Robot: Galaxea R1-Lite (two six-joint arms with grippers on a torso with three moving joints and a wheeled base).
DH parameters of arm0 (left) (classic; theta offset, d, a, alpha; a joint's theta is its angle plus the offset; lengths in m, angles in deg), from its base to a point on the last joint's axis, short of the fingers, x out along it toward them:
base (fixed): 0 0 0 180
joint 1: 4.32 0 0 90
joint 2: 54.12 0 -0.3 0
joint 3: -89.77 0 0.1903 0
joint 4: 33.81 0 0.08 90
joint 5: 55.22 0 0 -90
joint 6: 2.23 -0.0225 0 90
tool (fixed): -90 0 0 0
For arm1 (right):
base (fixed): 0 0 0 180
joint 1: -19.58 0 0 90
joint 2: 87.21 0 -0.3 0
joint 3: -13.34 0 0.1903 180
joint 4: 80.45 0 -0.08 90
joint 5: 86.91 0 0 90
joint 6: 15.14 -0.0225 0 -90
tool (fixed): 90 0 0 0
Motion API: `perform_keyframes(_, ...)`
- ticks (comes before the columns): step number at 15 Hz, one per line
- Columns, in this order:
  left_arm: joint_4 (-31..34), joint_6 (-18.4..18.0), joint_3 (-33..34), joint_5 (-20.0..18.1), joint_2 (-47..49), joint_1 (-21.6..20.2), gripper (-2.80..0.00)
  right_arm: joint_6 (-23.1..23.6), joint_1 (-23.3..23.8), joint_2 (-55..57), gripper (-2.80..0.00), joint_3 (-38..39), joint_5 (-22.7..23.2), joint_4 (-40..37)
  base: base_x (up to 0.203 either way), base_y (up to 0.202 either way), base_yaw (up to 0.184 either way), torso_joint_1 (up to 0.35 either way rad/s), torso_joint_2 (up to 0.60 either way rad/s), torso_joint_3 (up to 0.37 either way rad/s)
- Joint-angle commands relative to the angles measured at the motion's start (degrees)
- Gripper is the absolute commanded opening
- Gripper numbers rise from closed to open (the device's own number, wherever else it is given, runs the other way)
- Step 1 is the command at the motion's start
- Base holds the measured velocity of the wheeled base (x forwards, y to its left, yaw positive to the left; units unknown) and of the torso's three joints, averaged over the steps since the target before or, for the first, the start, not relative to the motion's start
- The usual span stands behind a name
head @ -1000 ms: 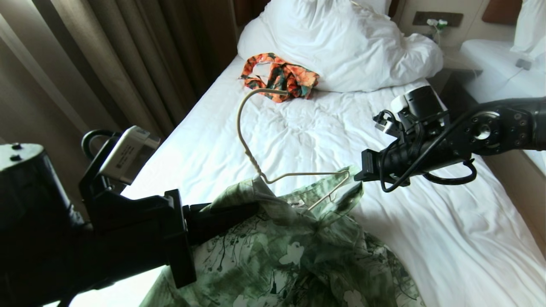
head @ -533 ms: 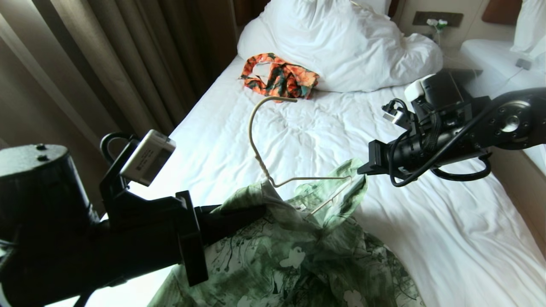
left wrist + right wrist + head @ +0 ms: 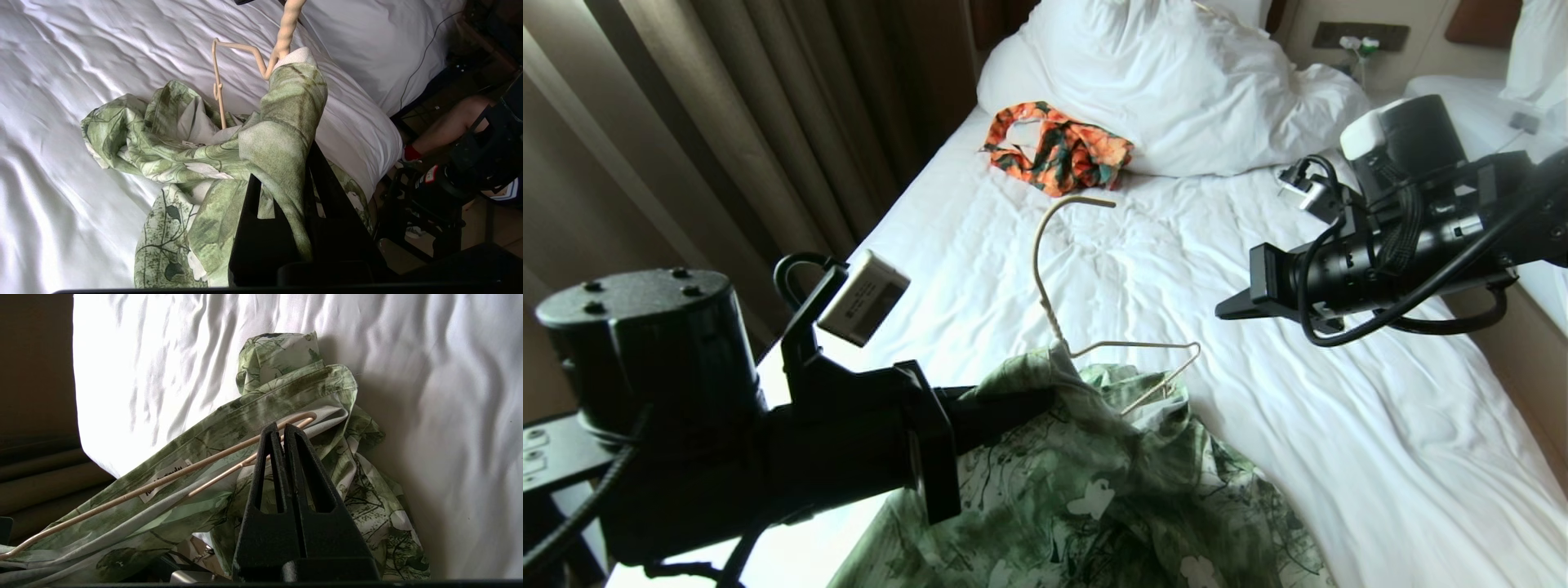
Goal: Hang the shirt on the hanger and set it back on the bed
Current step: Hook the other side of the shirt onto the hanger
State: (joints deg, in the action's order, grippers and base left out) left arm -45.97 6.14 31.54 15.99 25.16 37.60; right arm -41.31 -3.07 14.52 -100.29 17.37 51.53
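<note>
Head view shows the white bed (image 3: 1347, 457); the green shirt (image 3: 1094, 490) lies bunched at its near edge, half threaded on the cream hanger (image 3: 1045, 286); left gripper (image 3: 1033, 400) clamps shirt fabric; right gripper (image 3: 1229, 310) hovers clenched, empty.

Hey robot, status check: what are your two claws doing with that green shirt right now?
Left gripper shut on the shirt, near the hanger neck. Right gripper shut, empty, over the bed. One hanger shoulder bare. Nothing blocking.

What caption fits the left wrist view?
Left hand shut on pale green floral shirt, draped over cream wire hanger above white-sheeted bed.
</note>
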Motion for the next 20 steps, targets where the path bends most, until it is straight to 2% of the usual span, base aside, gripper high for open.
perform_keyframes(1, -0.2, 0.1, -0.1, -0.2, 0.8, 0.1, -2.8, 0.0, 0.8, 1.2, -2.8, 0.8, 0.1, 0.0, 0.0, 0.0, 0.0, 0.0, 0.0, 0.0)
perform_keyframes(6, -0.2, -0.2, 3.2, -0.1, -1.0, 1.3, -2.8, 0.2, 1.4, 9.9, -2.8, -2.7, -0.4, 1.3, 0.0, 0.0, 0.0, 0.0, 0.0, 0.0)
perform_keyframes(7, -0.2, -0.5, 3.6, 0.0, -1.8, 0.8, -2.8, 0.4, 1.4, 11.4, 0.0, -3.3, -0.5, 1.4, 0.0, 0.0, 0.0, 0.0, 0.0, 0.0)
perform_keyframes(15, -0.2, -0.5, 5.4, 0.4, -2.9, -1.1, -2.8, 1.2, -0.6, 16.5, 0.0, 0.7, -1.0, 1.6, 0.0, 0.0, 0.0, 0.0, 0.0, 0.0)
perform_keyframes(20, -0.3, -0.5, 5.3, 0.4, -2.8, -1.2, -2.8, 1.2, -2.2, 18.7, 0.0, 2.6, -1.8, 5.7, 0.0, 0.0, 0.0, 0.0, 0.0, 0.0)
